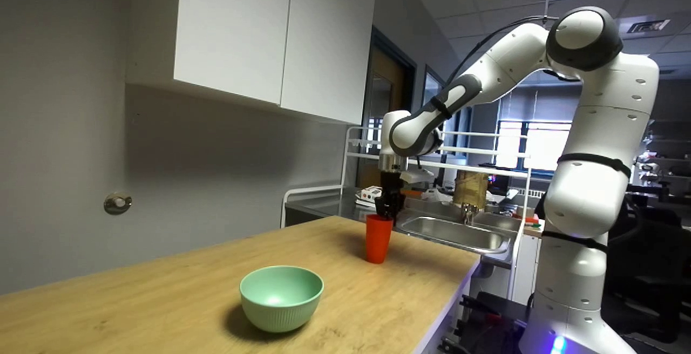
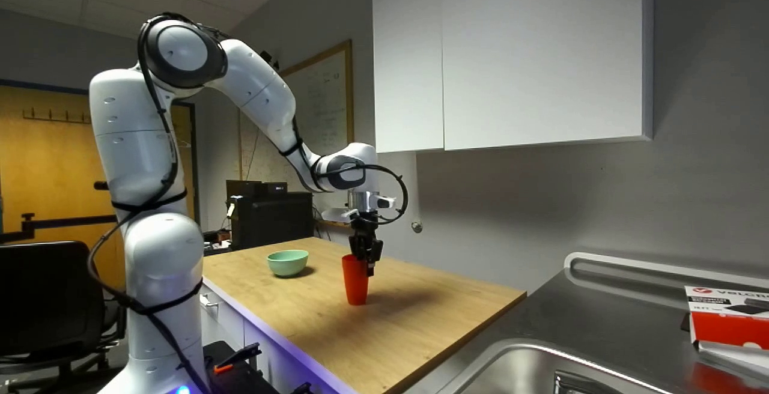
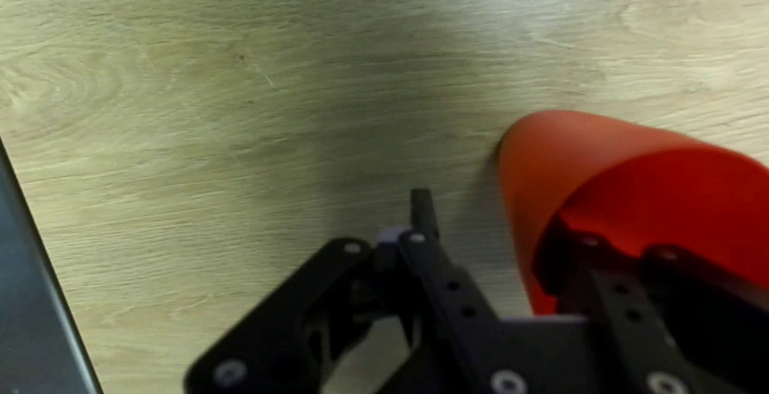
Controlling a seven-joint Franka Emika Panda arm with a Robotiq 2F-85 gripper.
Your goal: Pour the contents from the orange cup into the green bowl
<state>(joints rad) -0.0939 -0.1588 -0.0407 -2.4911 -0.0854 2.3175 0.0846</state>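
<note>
Two black fingers [image 3: 424, 214] of the dark jointed gripper [image 3: 483, 232] stand apart, one inside the mouth of the tapered orange-red plastic cup [image 1: 378, 240] and one outside it. A strip of the pale wood-grained tabletop [image 1: 135, 311] shows between the outer finger and the cup, so we judge that the tool is released and grasps nothing yet. The cup stands upright on this tabletop, well apart from the round mint-green bowl [image 1: 280, 303]. What the cup contains, we cannot see. We expect it to be light, with a thin, slightly flexible and perhaps slippery side. We would pinch this side near the rim, firmly enough against turning, but not so hard that it bends. The tabletop looks flat and smooth. Behind it we find a plain grey wall [image 1: 65, 127] with a white flat-fronted cabinet [image 1: 232, 30], and past the table's end a stainless-steel sink [image 1: 453, 230].
</note>
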